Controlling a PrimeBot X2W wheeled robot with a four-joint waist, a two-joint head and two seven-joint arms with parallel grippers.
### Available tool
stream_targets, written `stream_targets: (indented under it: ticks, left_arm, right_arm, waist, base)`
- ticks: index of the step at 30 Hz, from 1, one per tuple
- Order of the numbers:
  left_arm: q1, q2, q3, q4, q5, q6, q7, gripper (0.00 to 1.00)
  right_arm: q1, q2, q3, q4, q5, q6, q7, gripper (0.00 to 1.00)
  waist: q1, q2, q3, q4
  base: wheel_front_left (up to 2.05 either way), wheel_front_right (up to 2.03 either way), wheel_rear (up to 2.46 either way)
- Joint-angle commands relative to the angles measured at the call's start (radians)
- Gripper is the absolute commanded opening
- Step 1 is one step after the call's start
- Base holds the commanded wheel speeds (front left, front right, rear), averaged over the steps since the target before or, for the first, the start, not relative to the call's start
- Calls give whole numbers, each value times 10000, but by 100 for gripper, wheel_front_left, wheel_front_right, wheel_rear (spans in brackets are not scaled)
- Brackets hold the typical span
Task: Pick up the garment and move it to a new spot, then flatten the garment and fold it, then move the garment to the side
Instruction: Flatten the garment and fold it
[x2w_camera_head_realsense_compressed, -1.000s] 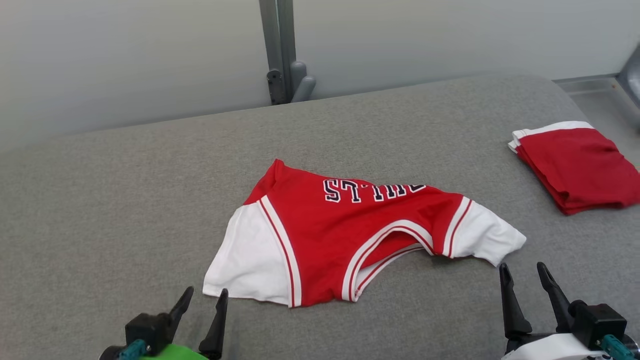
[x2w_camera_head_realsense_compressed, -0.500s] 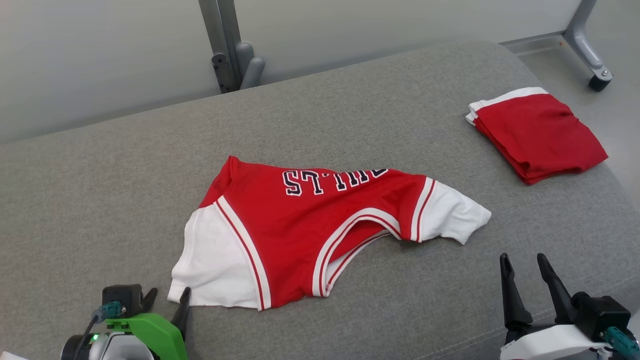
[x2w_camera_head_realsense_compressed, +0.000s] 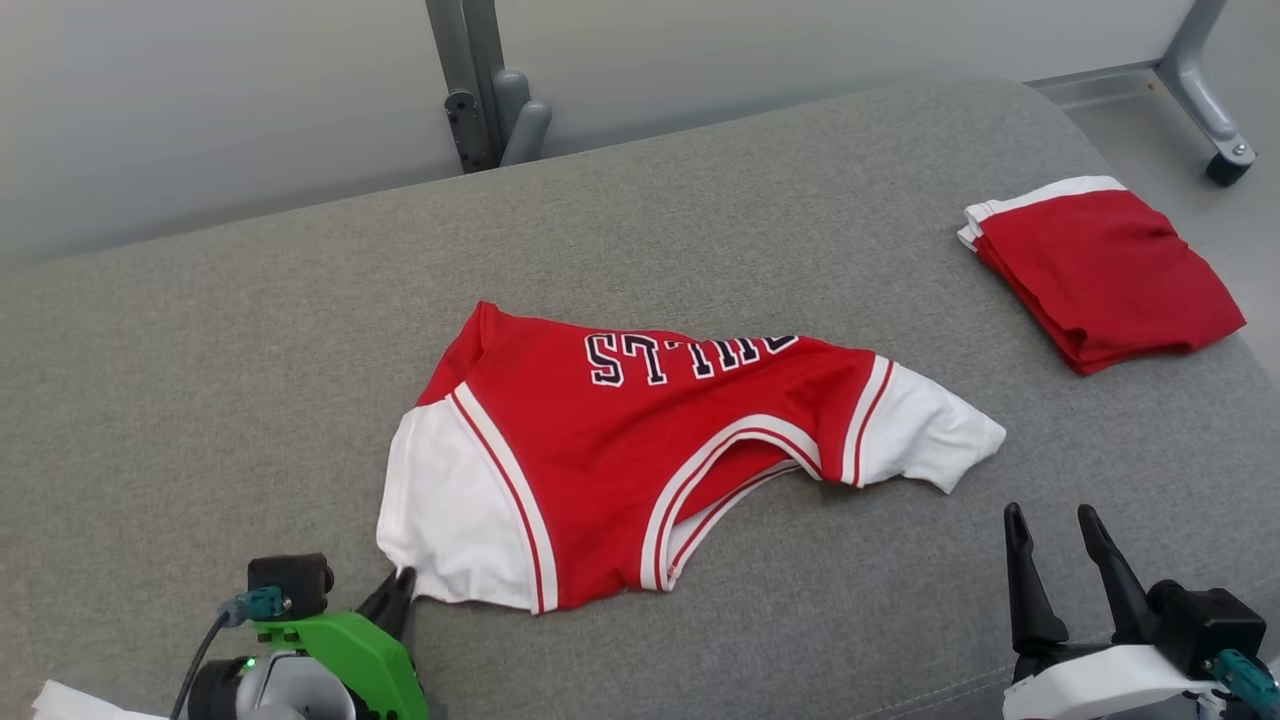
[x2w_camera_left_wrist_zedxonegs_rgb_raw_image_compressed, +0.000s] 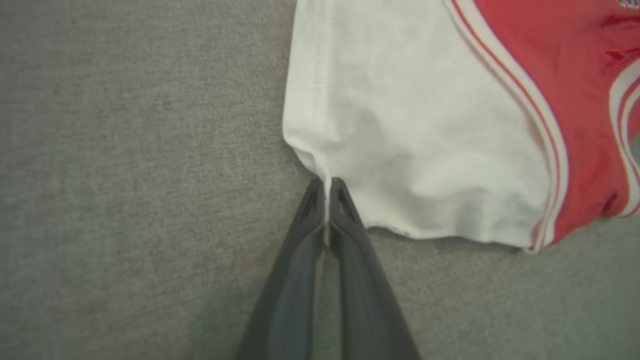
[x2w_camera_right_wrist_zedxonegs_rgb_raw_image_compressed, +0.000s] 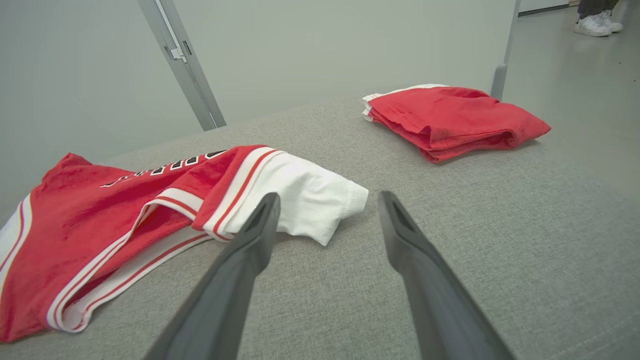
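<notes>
So the garment (x2w_camera_head_realsense_compressed: 640, 450), a red jersey with white sleeves, striped trim and dark lettering, is lying crumpled and partly doubled over mid tabletop (x2w_camera_head_realsense_compressed: 200, 350), toward the robot's edge. Fingers of the left gripper (x2w_camera_left_wrist_zedxonegs_rgb_raw_image_compressed: 326, 184) are clamping together on the near corner of the white sleeve (x2w_camera_left_wrist_zedxonegs_rgb_raw_image_compressed: 415, 150), biting just a thin pinch of hem. Fingers of the right gripper (x2w_camera_head_realsense_compressed: 1051, 514) are standing apart, holding nothing, hovering just short of the other white sleeve (x2w_camera_head_realsense_compressed: 925, 440). I'm reading this as the pick-up getting under way. Doing it well: that pinch is looking shallow, so I'd be lifting slowly and watching for slip. I'd also be getting the right fingers onto the other sleeve's hem before hauling, so the jersey is hanging from two points instead of bunching. Also carrying it clear of the folded red garment (x2w_camera_head_realsense_compressed: 1100, 270) sitting well apart at the right end. Fabric is looking like thin, smooth, limp knit, draping in soft wrinkles, with a stitched hem. The tabletop cover is a coarse grey weave over padding with rounded edges, likely grabbing the cloth, so lifting beats sliding.
</notes>
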Motion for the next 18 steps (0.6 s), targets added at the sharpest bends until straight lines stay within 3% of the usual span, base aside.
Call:
stream_targets:
  ticks: [1,5,9,14,18]
  left_arm:
    - [249,-74,-108,-263,-540,-28,200,0]
    - [259,-480,118,-1923,-2993,-28,940,0]
    - [-187,-402,112,-3784,-4627,-28,1786,0]
    - [-905,-739,533,-5105,-5958,20,2381,0]
    - [-1989,-887,973,-5551,-6314,594,2618,0]
  right_arm:
    - [-40,-22,-11,9,57,-15,0,100]
    - [-7,-22,-58,-21,76,-15,0,100]
    - [-101,-24,-43,-15,118,-15,1,100]
    - [-235,-24,39,33,197,-15,1,100]
    - [-328,-24,158,102,307,-15,0,100]
  waist:
    - [0,-1,-19,95]
    - [0,-1,22,274]
    - [0,-1,103,416]
    - [0,-1,137,443]
    - [0,-1,140,354]
  base:
    - [0,0,0]
    - [0,0,0]
    - [0,0,0]
    - [0,0,0]
    - [0,0,0]
